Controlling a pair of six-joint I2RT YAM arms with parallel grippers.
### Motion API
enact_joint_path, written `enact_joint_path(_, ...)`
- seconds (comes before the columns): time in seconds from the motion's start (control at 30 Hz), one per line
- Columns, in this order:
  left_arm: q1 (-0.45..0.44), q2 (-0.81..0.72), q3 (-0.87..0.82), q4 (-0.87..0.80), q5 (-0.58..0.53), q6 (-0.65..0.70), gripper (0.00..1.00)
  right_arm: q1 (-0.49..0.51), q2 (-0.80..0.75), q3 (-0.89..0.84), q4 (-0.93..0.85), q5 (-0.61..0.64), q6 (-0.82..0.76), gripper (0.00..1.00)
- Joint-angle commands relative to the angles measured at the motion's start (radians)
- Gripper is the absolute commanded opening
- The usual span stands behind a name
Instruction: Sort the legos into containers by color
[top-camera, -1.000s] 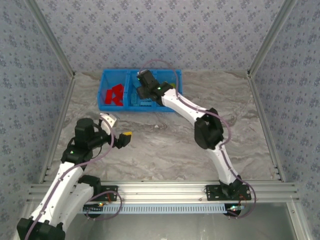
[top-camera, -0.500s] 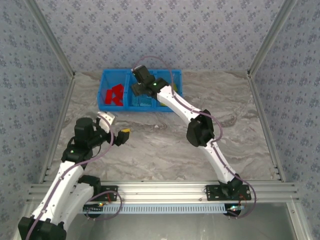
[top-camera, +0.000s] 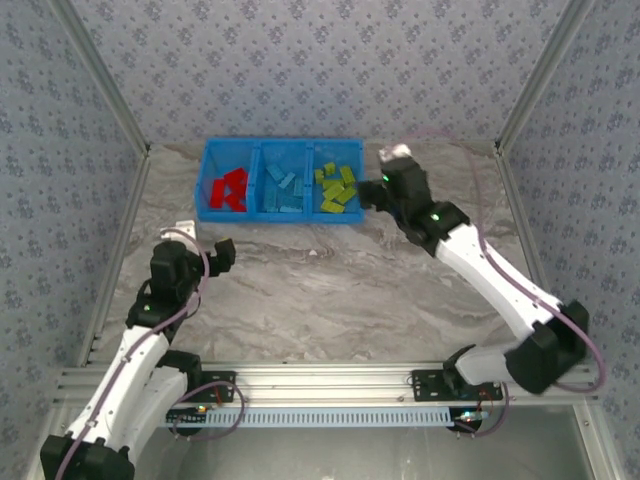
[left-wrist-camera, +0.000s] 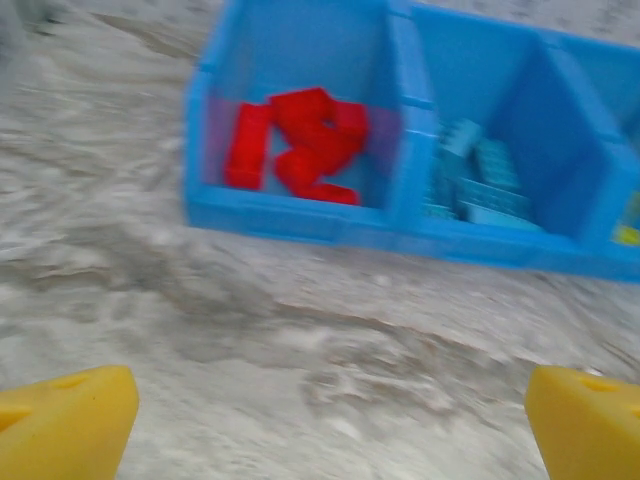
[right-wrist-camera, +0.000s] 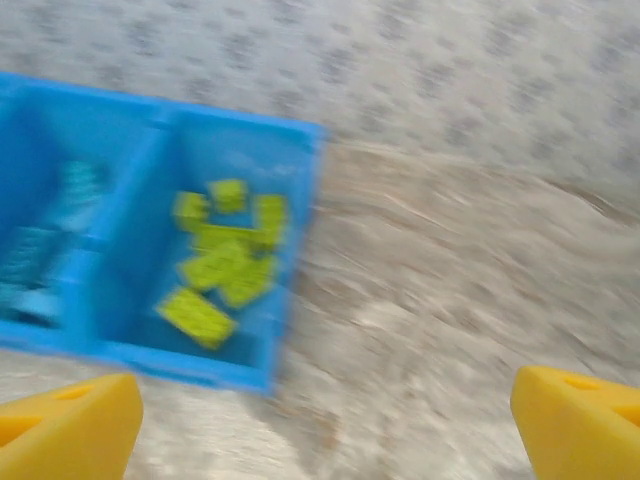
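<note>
The containers are three compartments of one blue bin (top-camera: 280, 217) at the back of the table. Red legos (top-camera: 228, 190) lie in the left compartment, light-blue legos (top-camera: 285, 188) in the middle one and yellow-green legos (top-camera: 338, 190) in the right one. My right gripper (top-camera: 370, 196) hovers just right of the bin, open and empty. The right wrist view shows the yellow-green legos (right-wrist-camera: 225, 265) ahead to the left of the right gripper (right-wrist-camera: 325, 425). My left gripper (top-camera: 205, 243) is open over bare table, facing the red legos (left-wrist-camera: 300, 140). Nothing lies between its fingertips (left-wrist-camera: 60, 420).
The marbled tabletop (top-camera: 330, 290) is walled by patterned panels on three sides. An aluminium rail (top-camera: 320, 380) runs along the near edge, with both arm bases on it. The bin's front wall (left-wrist-camera: 300, 215) stands well ahead of the left gripper.
My right arm swung from above the bin's middle compartment to the table right of the bin, and its jaws opened wider. My left gripper turned and drew back slightly to the left.
</note>
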Motion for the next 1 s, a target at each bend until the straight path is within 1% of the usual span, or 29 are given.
enact_joint_path(0.0, 0.006, -0.002, -0.101, 0.194, -0.257, 0.054, 0.99, -0.053, -0.059, -0.231, 0.094, 0.137, 0.016, 0.97)
enact_joint_path(0.07, 0.008, 0.044, -0.159, 0.308, -0.29, 0.095, 0.99, -0.095, -0.104, -0.369, 0.219, 0.178, -0.056, 0.97)
enact_joint_path(0.1, 0.01, 0.072, -0.175, 0.355, -0.287, 0.125, 0.99, -0.118, -0.112, -0.417, 0.284, 0.202, -0.062, 0.98)
enact_joint_path(0.13, 0.012, 0.112, -0.183, 0.386, -0.29, 0.144, 0.99, -0.159, -0.117, -0.47, 0.341, 0.204, -0.058, 1.0)
enact_joint_path(0.17, 0.016, 0.154, -0.186, 0.416, -0.285, 0.165, 0.99, -0.207, -0.115, -0.52, 0.407, 0.178, -0.058, 1.0)
enact_joint_path(0.2, 0.019, 0.191, -0.191, 0.45, -0.274, 0.183, 0.99, -0.25, -0.105, -0.56, 0.469, 0.143, -0.067, 1.0)
enact_joint_path(0.27, 0.035, 0.288, -0.213, 0.577, -0.229, 0.223, 0.99, -0.342, -0.055, -0.626, 0.594, 0.06, -0.083, 1.0)
enact_joint_path(0.3, 0.046, 0.328, -0.218, 0.631, -0.203, 0.228, 0.99, -0.378, -0.017, -0.646, 0.644, 0.031, -0.087, 1.0)
enact_joint_path(0.37, 0.08, 0.424, -0.21, 0.739, -0.119, 0.237, 0.99, -0.449, 0.09, -0.695, 0.815, -0.058, -0.104, 1.0)
enact_joint_path(0.4, 0.091, 0.456, -0.199, 0.764, -0.088, 0.243, 0.99, -0.466, 0.121, -0.689, 0.882, -0.078, -0.146, 1.0)
enact_joint_path(0.43, 0.106, 0.51, -0.191, 0.814, -0.057, 0.253, 0.99, -0.471, 0.129, -0.678, 0.879, -0.109, -0.158, 0.99)
enact_joint_path(0.47, 0.124, 0.562, -0.183, 0.882, -0.022, 0.252, 0.99, -0.472, 0.159, -0.736, 1.037, -0.147, -0.208, 1.0)
enact_joint_path(0.5, 0.144, 0.603, -0.178, 0.936, 0.017, 0.253, 0.99, -0.504, 0.19, -0.769, 1.112, -0.199, -0.176, 0.99)
enact_joint_path(0.53, 0.161, 0.647, -0.157, 0.957, 0.046, 0.277, 0.99, -0.575, 0.224, -0.834, 1.244, -0.32, -0.141, 1.0)
enact_joint_path(0.57, 0.181, 0.692, -0.136, 0.979, 0.073, 0.282, 0.99, -0.621, 0.235, -0.878, 1.359, -0.409, -0.119, 1.0)
enact_joint_path(0.6, 0.209, 0.737, -0.126, 1.001, 0.106, 0.261, 0.99, -0.63, 0.21, -0.858, 1.284, -0.427, -0.121, 1.0)
enact_joint_path(0.63, 0.238, 0.797, -0.117, 1.031, 0.15, 0.242, 0.99, -0.613, 0.212, -0.819, 1.206, -0.411, -0.14, 1.0)
enact_joint_path(0.67, 0.259, 0.884, -0.115, 1.123, 0.193, 0.233, 0.99, -0.58, 0.226, -0.804, 1.211, -0.392, -0.178, 1.0)
enact_joint_path(0.7, 0.268, 0.91, -0.1, 1.151, 0.231, 0.235, 0.99, -0.568, 0.217, -0.794, 1.159, -0.377, -0.181, 1.0)
enact_joint_path(0.73, 0.276, 0.857, -0.043, 0.933, 0.242, 0.241, 0.99, -0.579, 0.225, -0.802, 1.198, -0.396, -0.175, 1.0)
enact_joint_path(0.77, 0.27, 0.873, -0.02, 0.933, 0.2, 0.233, 0.99, -0.579, 0.218, -0.798, 1.179, -0.391, -0.176, 1.0)
enact_joint_path(0.8, 0.262, 0.873, -0.036, 0.949, 0.182, 0.231, 0.99, -0.577, 0.223, -0.801, 1.185, -0.386, -0.177, 1.0)
enact_joint_path(0.83, 0.262, 0.878, -0.042, 0.973, 0.17, 0.225, 0.99, -0.577, 0.22, -0.8, 1.188, -0.389, -0.177, 1.0)
enact_joint_path(0.97, 0.255, 0.875, -0.038, 0.959, 0.157, 0.229, 0.99, -0.578, 0.22, -0.8, 1.185, -0.392, -0.176, 1.0)
